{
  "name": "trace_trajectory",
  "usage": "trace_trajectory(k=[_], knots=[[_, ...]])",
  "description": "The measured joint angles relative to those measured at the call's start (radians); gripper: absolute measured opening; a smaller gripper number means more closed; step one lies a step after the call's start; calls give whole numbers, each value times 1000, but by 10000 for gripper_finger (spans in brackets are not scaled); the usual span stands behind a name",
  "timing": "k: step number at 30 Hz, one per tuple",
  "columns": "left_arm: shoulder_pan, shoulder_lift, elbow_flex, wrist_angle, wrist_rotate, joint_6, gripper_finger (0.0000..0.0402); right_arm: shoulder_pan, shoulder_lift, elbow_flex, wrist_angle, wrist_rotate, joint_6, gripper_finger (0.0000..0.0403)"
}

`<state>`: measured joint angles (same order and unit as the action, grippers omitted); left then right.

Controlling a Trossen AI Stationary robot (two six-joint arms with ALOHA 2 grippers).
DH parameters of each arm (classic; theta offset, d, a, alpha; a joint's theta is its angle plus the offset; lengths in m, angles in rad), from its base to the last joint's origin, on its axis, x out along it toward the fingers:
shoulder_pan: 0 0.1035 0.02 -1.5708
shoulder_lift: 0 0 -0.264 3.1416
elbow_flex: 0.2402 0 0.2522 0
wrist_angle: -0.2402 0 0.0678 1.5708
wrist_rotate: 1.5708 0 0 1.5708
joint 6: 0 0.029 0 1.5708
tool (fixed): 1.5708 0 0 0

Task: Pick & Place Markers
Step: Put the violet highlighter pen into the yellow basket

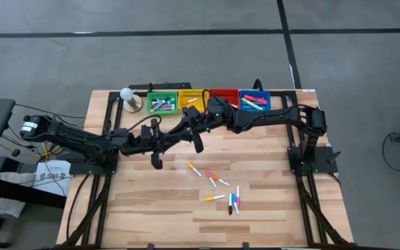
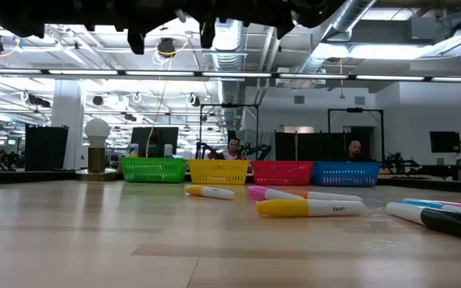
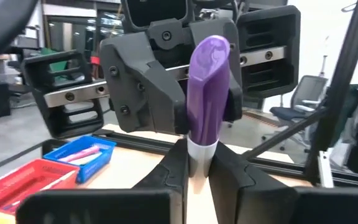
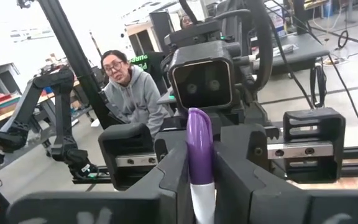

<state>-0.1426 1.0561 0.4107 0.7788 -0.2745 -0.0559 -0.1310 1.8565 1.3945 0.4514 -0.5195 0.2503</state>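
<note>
The wooden bench (image 1: 151,208) carries both dark arms, which reach in from its left and right edges and meet above its middle, nearer the far edge. The left gripper (image 1: 160,144) and the right gripper (image 1: 194,135) face each other nose to nose, and both wrist views show the same purple marker (image 3: 205,87) upright between two sets of fingers at once. The left fingers (image 3: 176,171) clench its white lower end; the right fingers (image 4: 173,177) clench the purple cap above it, so each gripper is grasping that one pen. In the low view the grippers hang high over the bench top.

Along the far edge stands a row of four small bins: green bin (image 1: 162,103), yellow bin (image 1: 191,98), red bin (image 1: 222,97) and blue bin (image 1: 254,101). Markers lie in the green, yellow and blue ones; what the red one holds is hidden by the right arm. Just left of the green bin stands a white ball on a wooden stand (image 1: 128,98).

The loose markers (image 1: 221,191) lie scattered on the bench right of centre, toward the near edge, well apart from the bins: roughly eight pens, capped in orange, pink, yellow, blue and other colours, some touching near the bottom of the cluster.

Beyond the left edge a person in a grey top (image 4: 129,87) sits in the room
</note>
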Motion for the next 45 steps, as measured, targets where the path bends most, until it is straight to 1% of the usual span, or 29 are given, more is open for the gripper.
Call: trace_trajectory(k=[4, 7, 15, 19, 22, 25, 27, 29, 33, 35, 38, 40, 43, 45], knots=[[7, 0, 0, 8, -44, 43, 35, -9, 0, 0, -7, -3, -49, 71], [42, 0, 0, 9, -44, 52, 35, -25, 0, 0, -9, -1, -75, 91], [193, 0, 0, 11, -53, 51, 35, -125, 0, 1, -43, -19, -75, 180], [290, 0, 0, 8, -24, 50, 35, -193, 0, 1, -52, -91, -75, 216], [362, 4, 3, -14, -18, 47, 35, -247, -4, 1, -58, -148, -70, 230], [440, 34, 39, -109, 9, 25, 35, -297, -19, 1, -86, -167, -72, 232], [496, 84, 85, -164, 71, 22, 35, -334, -38, -1, -142, -172, -76, 230], [547, 157, 135, -194, 134, 22, 35, -362, -52, 0, -180, -167, -101, 226], [637, 325, 250, -199, 233, 23, 35, -417, -90, 0, -336, -158, -163, 218], [676, 417, 312, -232, 281, 24, 35, -439, -111, 0, -438, -148, -204, 214], [720, 539, 387, -283, 359, 24, 39, -458, -144, 0, -607, -69, -279, 207], [732, 597, 423, -295, 390, 25, 42, -463, -158, 0, -718, 3, -326, 202], [735, 641, 442, -300, 396, 35, 41, -465, -174, 0, -837, 69, -362, 194], [735, 649, 443, -302, 396, 58, 39, -464, -178, 0, -890, 78, -364, 189]])
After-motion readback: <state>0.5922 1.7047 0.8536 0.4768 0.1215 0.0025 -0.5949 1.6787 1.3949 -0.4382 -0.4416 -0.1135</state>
